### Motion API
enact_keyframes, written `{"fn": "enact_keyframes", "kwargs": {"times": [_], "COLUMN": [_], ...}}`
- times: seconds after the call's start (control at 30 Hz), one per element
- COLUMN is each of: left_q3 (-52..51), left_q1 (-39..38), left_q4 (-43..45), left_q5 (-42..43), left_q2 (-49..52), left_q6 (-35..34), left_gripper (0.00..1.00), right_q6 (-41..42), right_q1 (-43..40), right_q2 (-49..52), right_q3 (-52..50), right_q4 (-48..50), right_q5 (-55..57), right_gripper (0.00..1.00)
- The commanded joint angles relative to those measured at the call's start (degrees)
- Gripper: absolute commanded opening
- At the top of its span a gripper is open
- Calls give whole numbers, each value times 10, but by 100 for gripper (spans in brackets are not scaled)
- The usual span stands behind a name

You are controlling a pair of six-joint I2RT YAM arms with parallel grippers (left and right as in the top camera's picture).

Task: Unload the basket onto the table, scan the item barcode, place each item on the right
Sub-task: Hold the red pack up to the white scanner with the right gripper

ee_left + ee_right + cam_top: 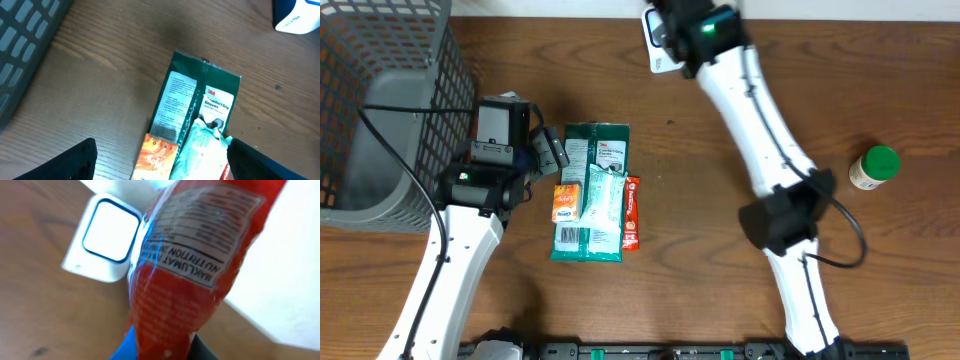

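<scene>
Your left gripper [546,152] hangs with jaws spread wide above the green 3M gloves pack [200,100], gripping nothing. Your right gripper [668,30] is clenched on the red packet [185,280], which projects from the jaws just beside the white scanner [107,235].

A glossy red packet [185,280] is held up close, tilted, its pale nutrition panel reading upside down in the right wrist view. Just behind its upper left edge the white scanner [107,235] lies on the table [40,305], its dark-rimmed window bright
</scene>
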Motion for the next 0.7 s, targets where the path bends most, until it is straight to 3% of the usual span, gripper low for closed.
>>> {"fn": "enact_keyframes", "kwargs": {"times": [0.0, 0.17, 0.33, 0.67], "left_q3": [2, 2, 2, 2], "left_q1": [2, 2, 2, 2], "left_q4": [0, 0, 0, 0], "left_q5": [-5, -5, -5, -5], "left_q2": [2, 2, 2, 2], "left_q6": [5, 5, 5, 5], "left_gripper": [84, 84, 84, 84], "right_q6": [-118, -208, -303, -305], "right_q1": [12, 21, 29, 56], "right_q2": [54, 108, 141, 143], "right_q3": [6, 6, 6, 3], "right_q4": [51, 146, 205, 184], "right_q5": [179, 279, 294, 281], "right_gripper": [1, 1, 1, 1]}}
